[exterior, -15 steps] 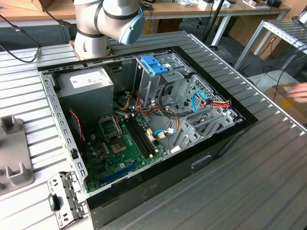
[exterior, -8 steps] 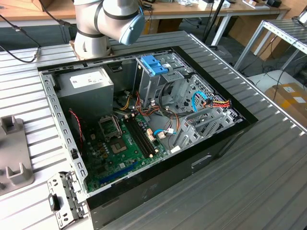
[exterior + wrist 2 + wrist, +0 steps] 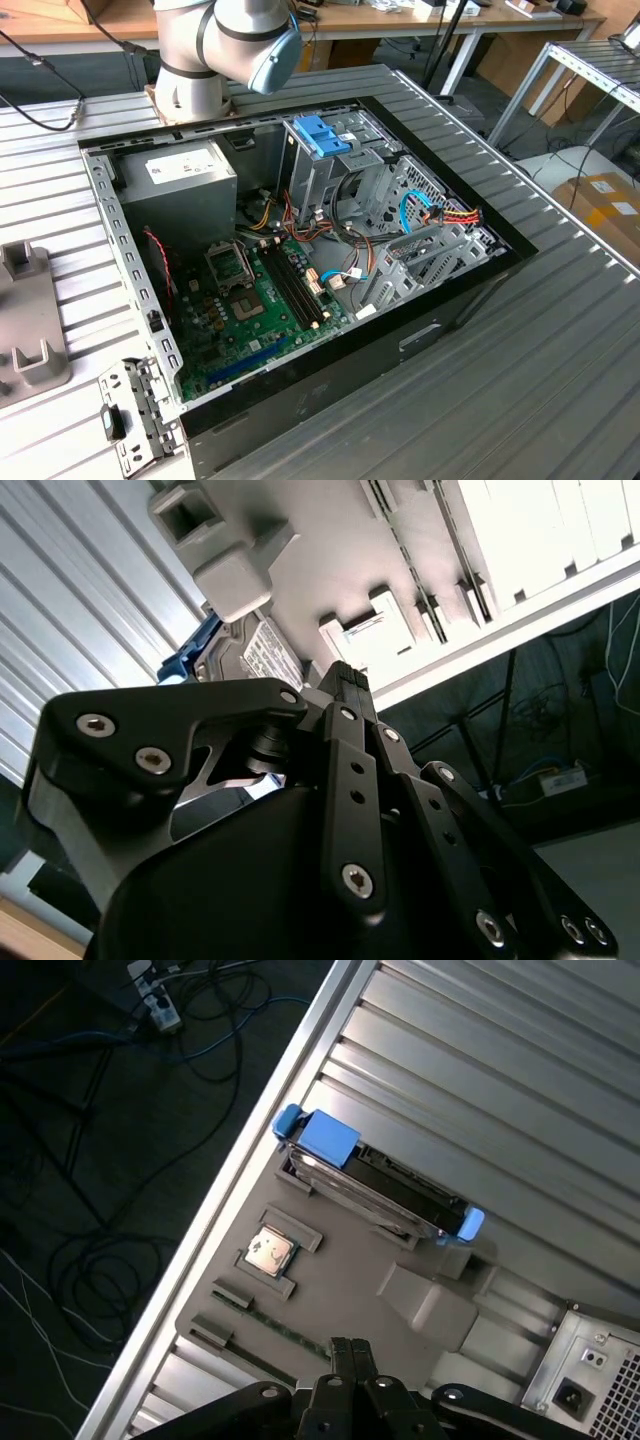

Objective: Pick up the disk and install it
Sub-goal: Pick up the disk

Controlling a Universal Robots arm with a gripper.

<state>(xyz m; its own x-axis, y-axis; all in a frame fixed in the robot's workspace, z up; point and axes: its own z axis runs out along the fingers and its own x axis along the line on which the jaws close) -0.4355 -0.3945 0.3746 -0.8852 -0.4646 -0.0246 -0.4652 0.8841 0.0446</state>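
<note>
1. The disk [image 3: 385, 1185] stands on its long edge in a grey holder plate [image 3: 340, 1290] on the ribbed tabletop [image 3: 520, 1080]. Its broad blue end tab [image 3: 322, 1138] is toward the tabletop's edge.
2. The claw [image 3: 349, 1345] hovers above the holder with its fingers pressed together and nothing between them.
3. The disk is ahead of the fingertips and clearly apart from them, and its long axis runs slantwise across the line the claw points along. In the second wrist view, the disk [image 3: 258, 652] shows just beyond the claw [image 3: 347, 675].
4. A processor chip [image 3: 270, 1252] sits in the same holder, beside the disk.
5. In the exterior view, the open computer case [image 3: 300, 400] holds the upright drive cage [image 3: 325, 175].
</note>
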